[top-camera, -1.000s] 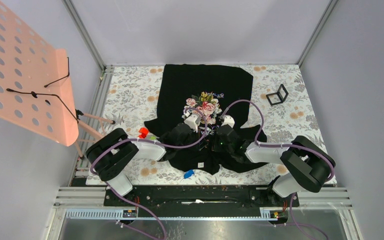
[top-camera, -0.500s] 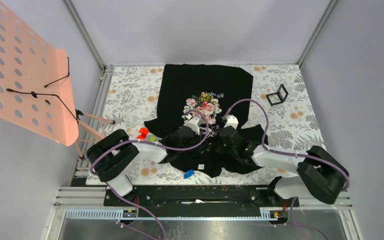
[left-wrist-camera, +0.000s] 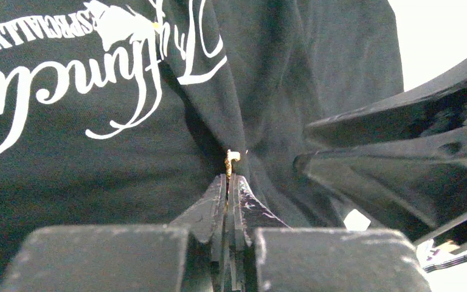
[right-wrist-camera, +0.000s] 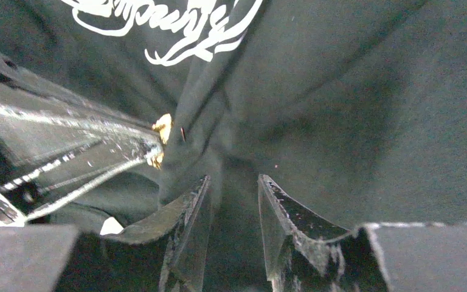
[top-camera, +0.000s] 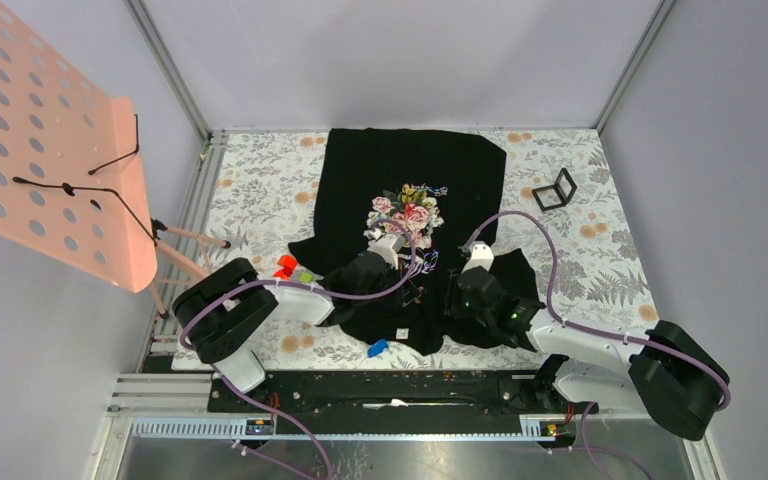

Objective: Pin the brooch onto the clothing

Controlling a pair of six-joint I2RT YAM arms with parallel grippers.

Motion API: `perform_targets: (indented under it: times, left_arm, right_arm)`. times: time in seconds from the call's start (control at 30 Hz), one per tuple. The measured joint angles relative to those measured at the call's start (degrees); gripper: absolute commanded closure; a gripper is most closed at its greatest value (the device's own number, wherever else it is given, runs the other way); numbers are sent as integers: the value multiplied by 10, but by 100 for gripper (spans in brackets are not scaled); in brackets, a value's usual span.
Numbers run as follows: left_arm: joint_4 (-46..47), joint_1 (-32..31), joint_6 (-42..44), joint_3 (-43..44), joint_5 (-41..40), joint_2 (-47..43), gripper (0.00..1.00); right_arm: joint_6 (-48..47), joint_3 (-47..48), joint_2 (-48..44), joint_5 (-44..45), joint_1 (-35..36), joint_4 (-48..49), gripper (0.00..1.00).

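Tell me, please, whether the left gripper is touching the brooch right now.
Touching. The left wrist view shows the left gripper shut on the golden brooch, which pokes out past its fingertips against the black T-shirt.

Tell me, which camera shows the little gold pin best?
The left wrist view: the pin sits centred, pinched in the left gripper against the shirt. The right wrist view shows only gold glints sideways; overhead it is too small to see.
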Motion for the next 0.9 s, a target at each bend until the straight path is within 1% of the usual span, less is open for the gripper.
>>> perform_targets:
  times: [0.17, 0.43, 0.67, 0.9]
  left_arm:
    - [0, 1, 0, 0, 1, 0, 100]
    - [7, 5, 0, -1, 9, 0, 100]
    - [14, 7, 0, -7, 13, 0, 100]
    - [17, 8, 0, -8, 15, 0, 100]
  right_arm:
    - [2, -41, 16, -47, 0, 60, 54]
    - [2, -49, 51, -87, -5, 157, 52]
    - [5, -56, 90, -125, -33, 215, 57]
    - [11, -61, 117, -159, -57, 250, 61]
